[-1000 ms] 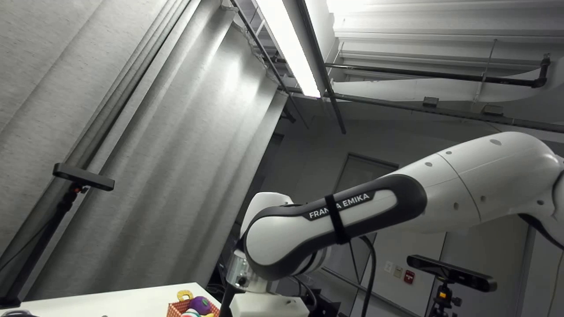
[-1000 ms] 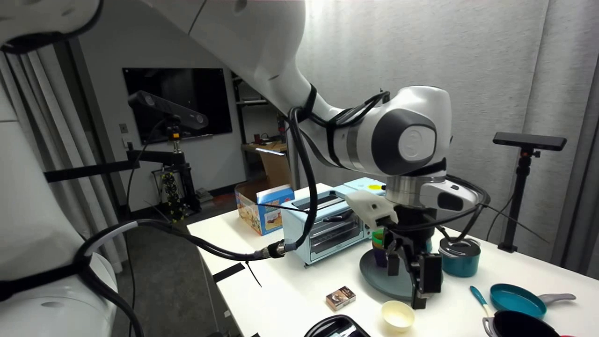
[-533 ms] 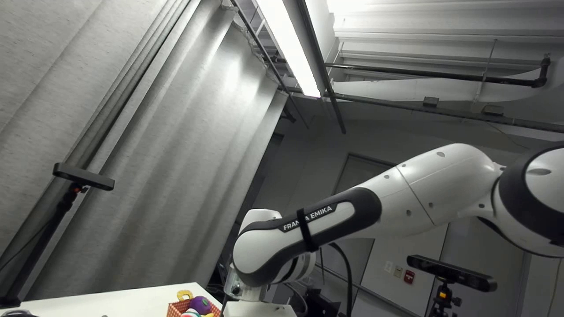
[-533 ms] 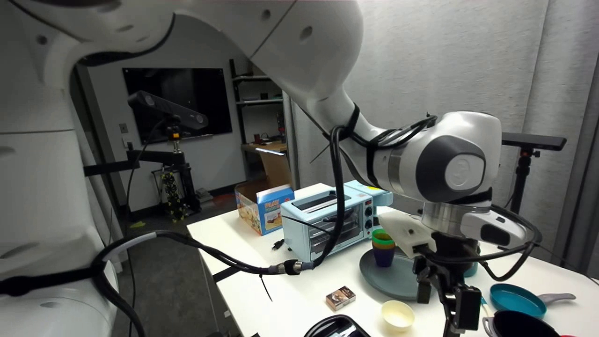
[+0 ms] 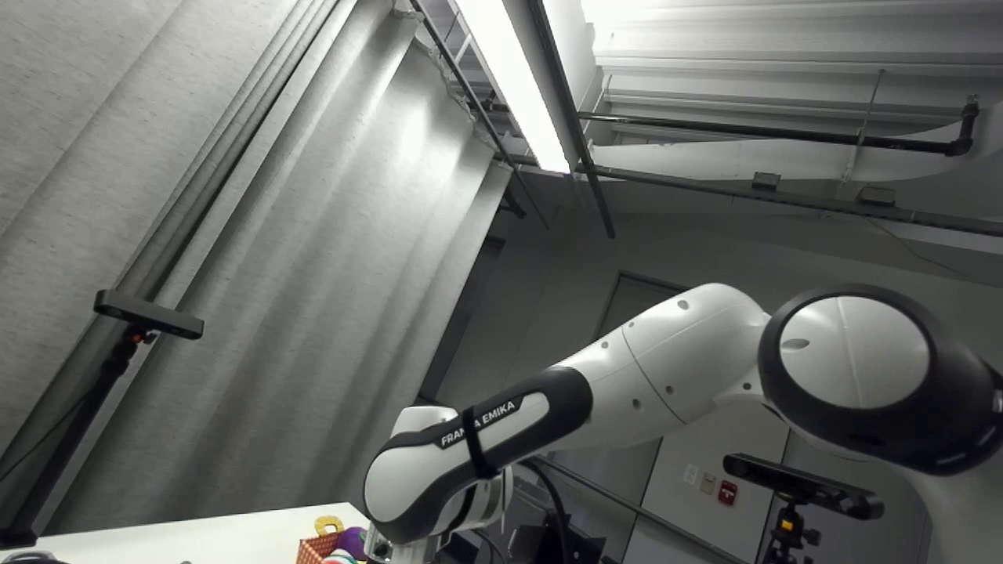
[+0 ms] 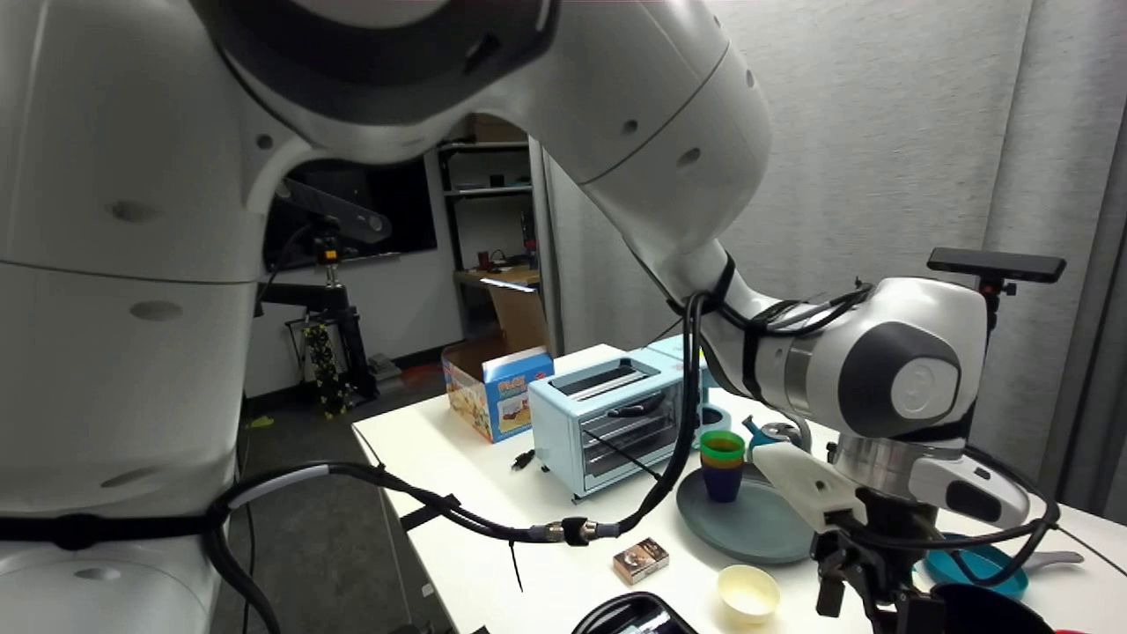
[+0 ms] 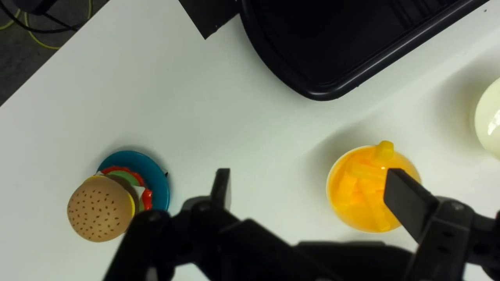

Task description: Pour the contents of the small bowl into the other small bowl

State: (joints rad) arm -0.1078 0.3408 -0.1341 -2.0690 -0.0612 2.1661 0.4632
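In the wrist view a small pale bowl [image 7: 330, 181] holds several yellow-orange pieces [image 7: 357, 183], one sticking over its rim. My gripper [image 7: 308, 173] is open and empty above the table. Its right finger overlaps the filled bowl in the picture, and its left finger is over bare table, so the bowl lies right of the middle between the fingers. The other small bowl, cream [image 7: 490, 121], is cut off at the right edge. In an exterior view a cream bowl [image 6: 748, 595] with no visible contents stands left of the gripper [image 6: 873, 606]; the filled bowl does not show there.
A black tray [image 7: 318, 91] lies above the filled bowl in the wrist view. A toy burger [image 7: 101, 208] on a teal dish [image 7: 158, 183] is at left. A small box [image 6: 641, 561], a grey plate [image 6: 775, 533], cups [image 6: 722, 467] and a black pot [image 6: 977, 608] stand around.
My arm and gripper have moved right and down in an exterior view, away from over the grey plate and past the cream bowl. The objects on the table have not moved.
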